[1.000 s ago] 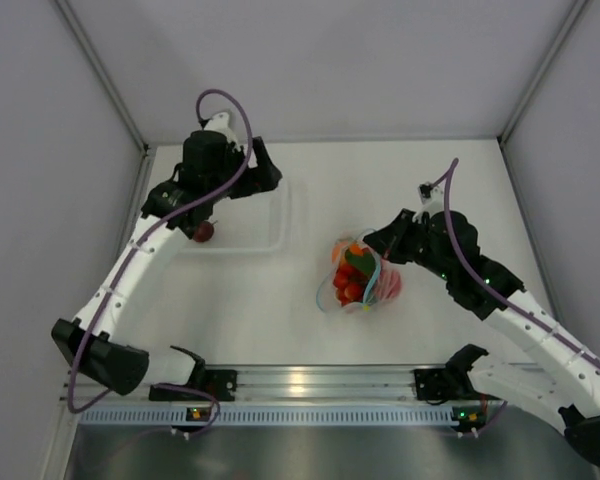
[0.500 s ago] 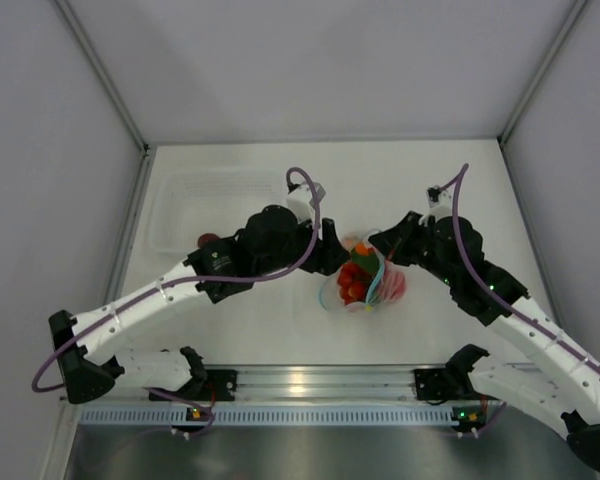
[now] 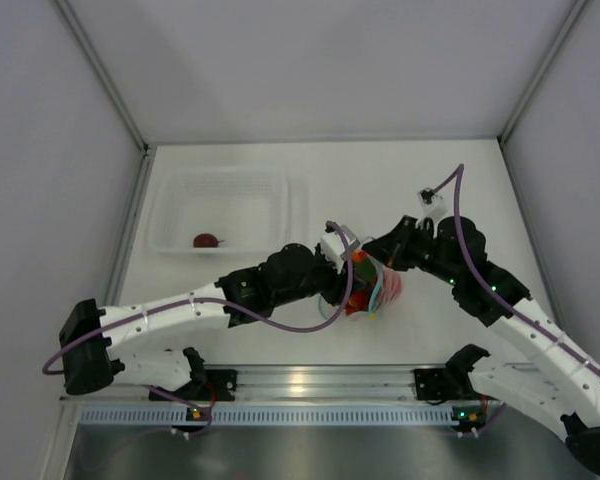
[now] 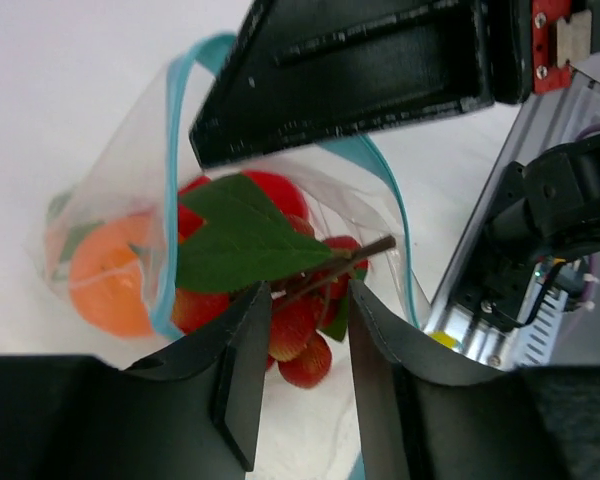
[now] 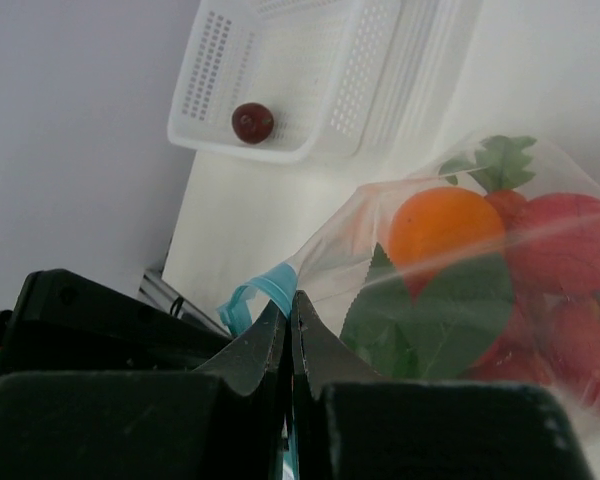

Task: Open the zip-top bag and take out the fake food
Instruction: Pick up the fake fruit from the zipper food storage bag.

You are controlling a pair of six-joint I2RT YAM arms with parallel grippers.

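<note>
The zip-top bag (image 3: 385, 287) lies right of the middle of the table (image 3: 380, 180), its teal-rimmed mouth gaping left and its long axis roughly left to right. Our right gripper (image 5: 289, 305) pinches the rim. Our left gripper (image 4: 308, 295) stands half spread around the berry cluster (image 4: 305, 350) (we cannot tell if it touches), hiding the mouth from above. Far left, a white tray (image 3: 170, 200) holds a dark red fruit (image 3: 206, 240)

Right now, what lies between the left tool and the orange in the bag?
In the left wrist view, the green leaf and the teal zip strip of the zip-top bag lie between the left tool and the orange.
</note>
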